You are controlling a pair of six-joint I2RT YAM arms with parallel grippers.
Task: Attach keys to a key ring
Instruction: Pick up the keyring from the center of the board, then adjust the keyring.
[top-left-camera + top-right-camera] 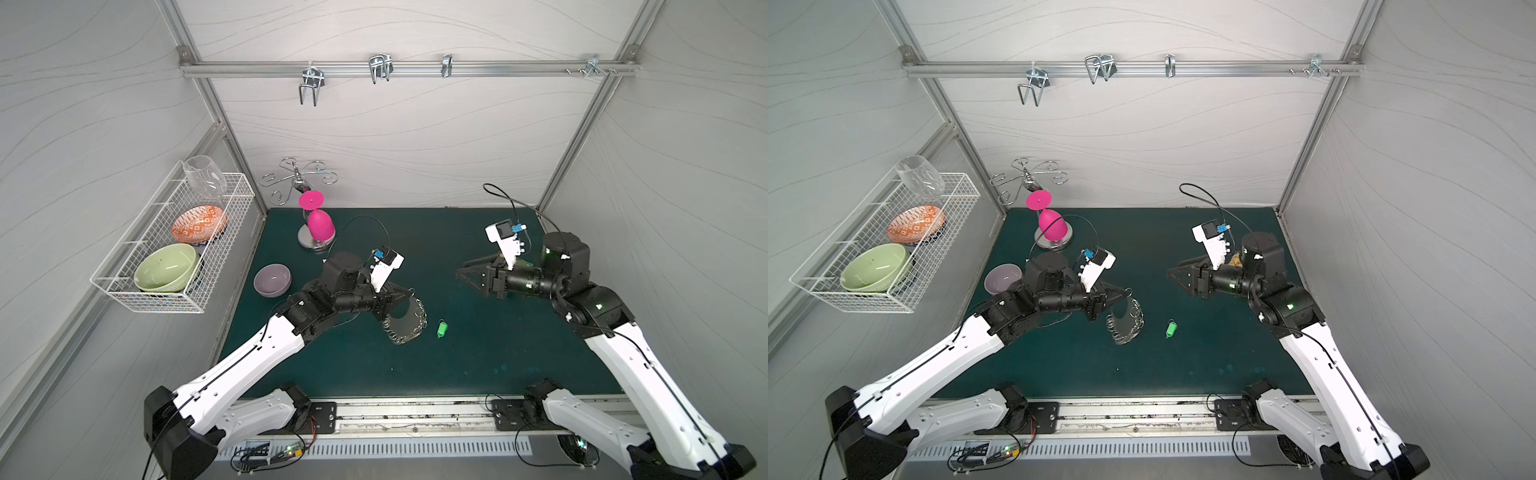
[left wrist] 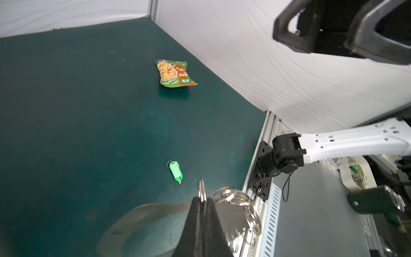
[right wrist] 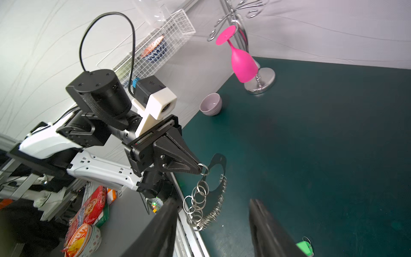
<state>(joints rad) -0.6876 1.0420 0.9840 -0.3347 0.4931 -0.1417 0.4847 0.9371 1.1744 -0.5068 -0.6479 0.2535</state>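
**Key Tag Pickup: Handling and Orientation**

**Gripper state.** The left gripper (image 3: 199, 169) is closed on a single wire ring at the rim of the key ring (image 1: 409, 328). The plate hangs tilted from that ring, left of centre on the mat (image 1: 478, 365). Whether its lower rim touches the mat cannot be determined. The right gripper (image 3: 211, 201) has its jaws apart and holds nothing. It hovers far and right of the key ring.

**Location.** The green key tag (image 1: 441, 328) lies flat on the mat, just right of the key ring and nearer than the right gripper.

**Handling.** The tag is judged light, stiff and smooth, so it is likely to slide if pushed from one side. Grasp it across the narrow sides of the plastic body at mid-length, leaving the metal loop free for threading. The plate looks rigid, but it is suspended from one ring, so expect it to swing, and its loose rings to shift, under any contact.

**Orientation.** The tag's long axis runs near to far, leaning slightly right. The loop end points far.
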